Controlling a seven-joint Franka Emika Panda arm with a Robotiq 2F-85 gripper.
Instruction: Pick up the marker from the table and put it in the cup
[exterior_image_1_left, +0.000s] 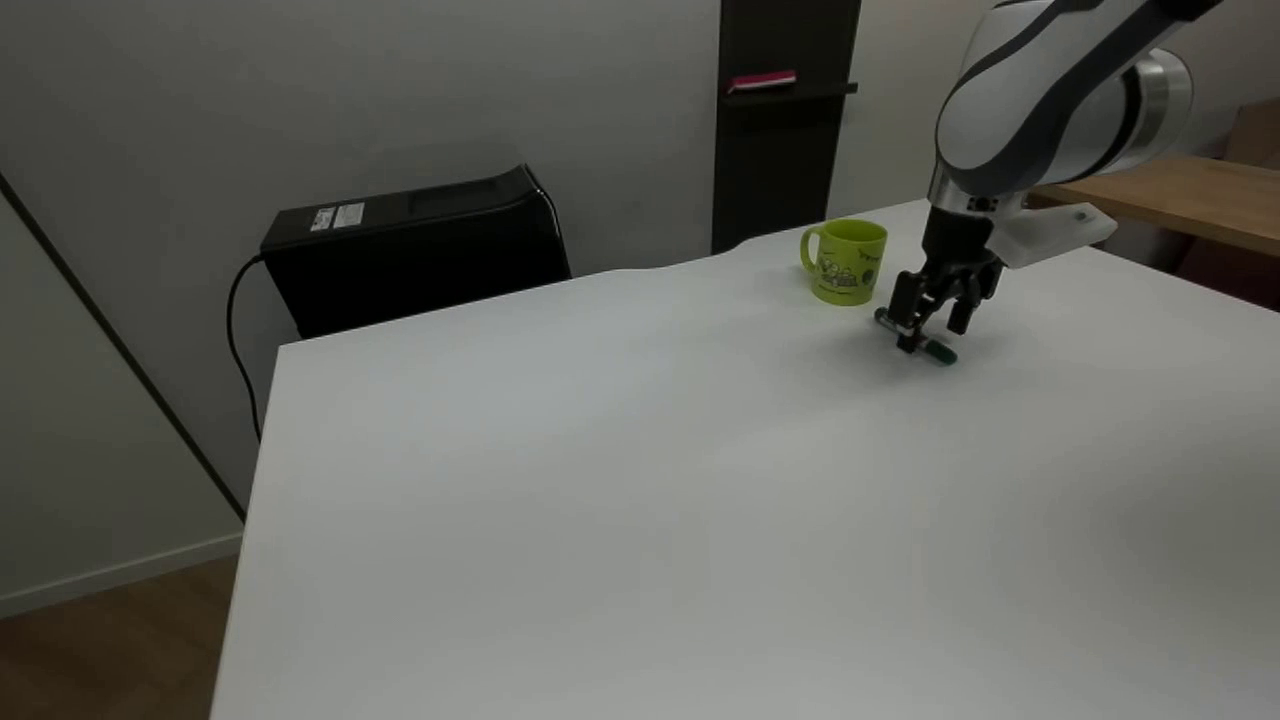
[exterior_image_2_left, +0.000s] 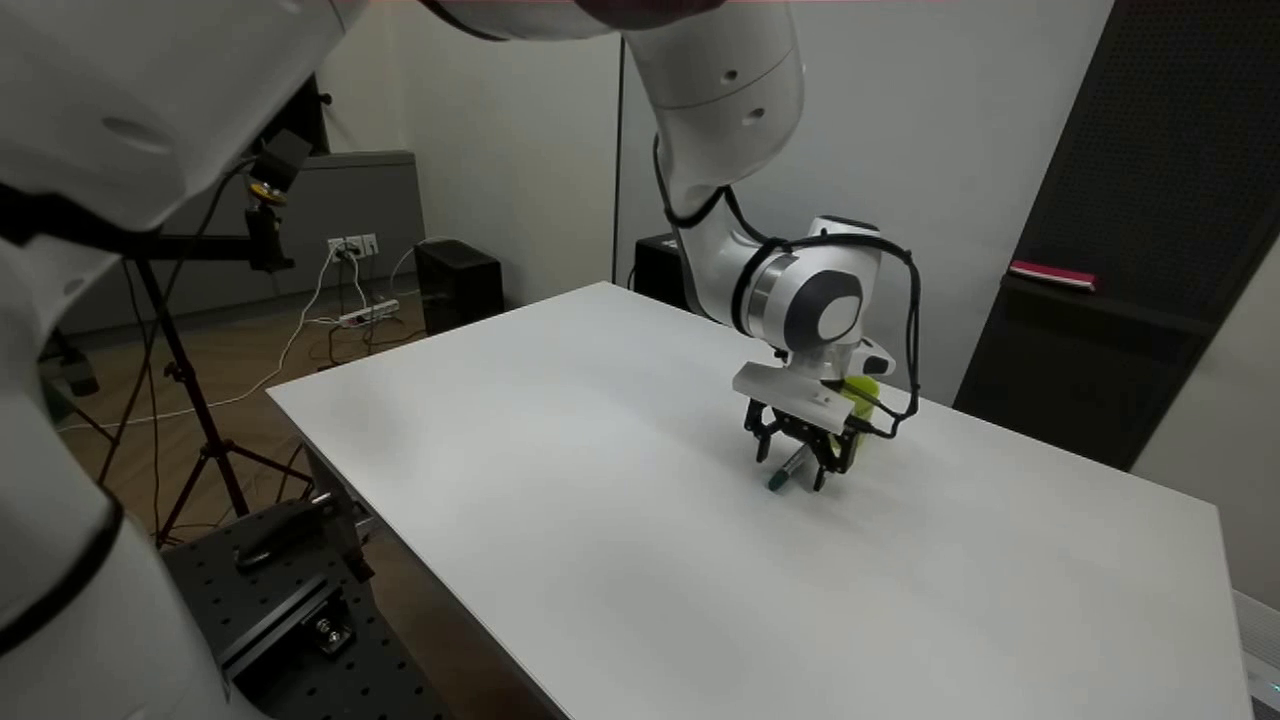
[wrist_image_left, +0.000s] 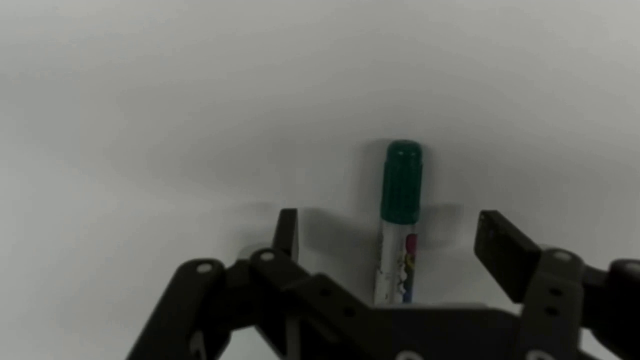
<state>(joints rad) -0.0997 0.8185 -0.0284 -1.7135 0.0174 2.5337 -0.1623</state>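
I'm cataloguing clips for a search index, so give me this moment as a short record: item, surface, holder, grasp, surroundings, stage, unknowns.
item: green-capped marker, pale printed body, lying flat
surface: white table
holder: yellow-green cup, upright, close to the marker
grasp: hand open, straddling the marker, space on both sides
surroundings: black boxy device beyond the table's edge
stage: marker neither gripped nor in the cup
unknowns: what the cup holds, if anything; whether the hand touches the table
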